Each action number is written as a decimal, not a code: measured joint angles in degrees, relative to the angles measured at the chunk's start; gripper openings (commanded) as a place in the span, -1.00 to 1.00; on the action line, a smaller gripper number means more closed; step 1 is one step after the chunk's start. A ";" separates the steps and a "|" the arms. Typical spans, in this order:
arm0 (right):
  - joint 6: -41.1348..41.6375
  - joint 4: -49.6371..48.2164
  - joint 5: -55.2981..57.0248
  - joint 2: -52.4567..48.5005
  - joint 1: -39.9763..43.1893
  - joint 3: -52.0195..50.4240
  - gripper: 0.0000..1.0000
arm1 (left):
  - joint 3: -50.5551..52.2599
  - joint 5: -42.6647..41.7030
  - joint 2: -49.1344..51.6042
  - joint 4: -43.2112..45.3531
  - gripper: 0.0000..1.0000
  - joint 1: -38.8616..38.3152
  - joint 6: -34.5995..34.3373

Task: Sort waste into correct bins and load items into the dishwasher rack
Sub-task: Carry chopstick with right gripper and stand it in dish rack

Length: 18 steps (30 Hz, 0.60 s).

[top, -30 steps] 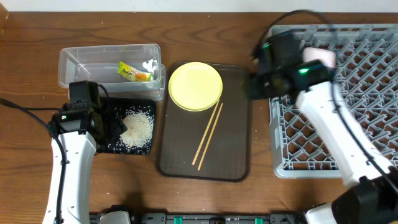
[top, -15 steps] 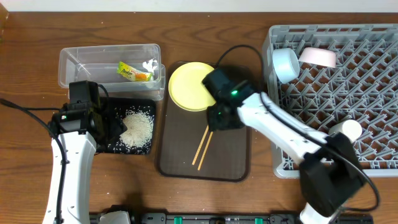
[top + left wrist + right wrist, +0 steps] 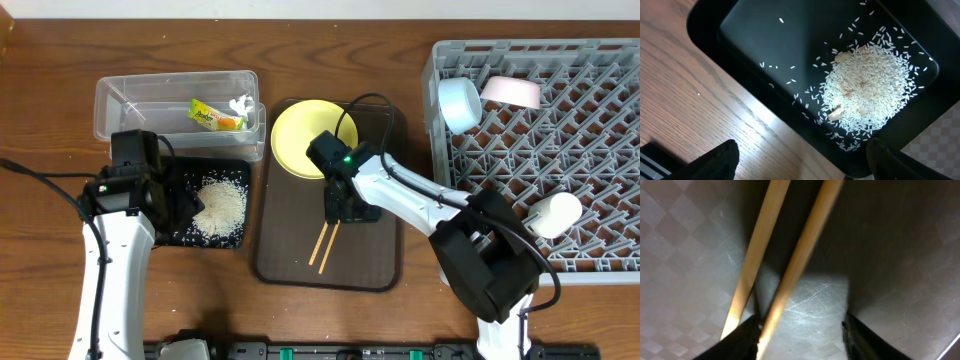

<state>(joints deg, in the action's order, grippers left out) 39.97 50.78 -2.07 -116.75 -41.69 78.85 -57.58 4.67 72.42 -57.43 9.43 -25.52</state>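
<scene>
Two wooden chopsticks [image 3: 322, 248] [image 3: 800, 255] lie on the dark brown serving tray [image 3: 375, 255]. My right gripper [image 3: 340, 208] [image 3: 802, 341] is open, low over them, with one stick by its left finger. The yellow plate [image 3: 300, 140] sits at the tray's far end. The rice heap [image 3: 222, 205] [image 3: 870, 85] lies in the black tray [image 3: 190, 235] [image 3: 740, 45]. My left gripper [image 3: 178, 205] [image 3: 805, 167] is open and empty at that tray's edge. The snack wrapper [image 3: 215, 117] and paper scrap [image 3: 240, 104] lie in the clear tub [image 3: 130, 95].
The grey dishwasher rack [image 3: 560, 140] fills the right side. It holds the light blue bowl [image 3: 460, 103], the pink bowl [image 3: 511, 92] and the small cup [image 3: 555, 213]. The right arm's cable arcs over the plate.
My right arm has swung left from the rack, across the plate, down onto the chopsticks. The left arm has not moved.
</scene>
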 measured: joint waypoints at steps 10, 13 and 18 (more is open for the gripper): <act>0.98 1.73 0.61 0.00 0.11 0.00 -0.98 | 0.00 0.00 0.00 0.00 0.68 0.00 0.00; 0.96 2.58 0.61 0.00 0.37 0.00 -0.97 | 0.00 0.00 0.00 0.00 0.68 0.02 0.00; -1.33 4.20 0.66 1.31 3.65 -0.37 -0.98 | 0.00 0.00 0.00 -0.02 0.69 0.00 0.02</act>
<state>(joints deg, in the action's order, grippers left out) 38.63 54.98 -1.41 -115.44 -38.04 78.48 -57.58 4.67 72.42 -57.45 9.43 -25.50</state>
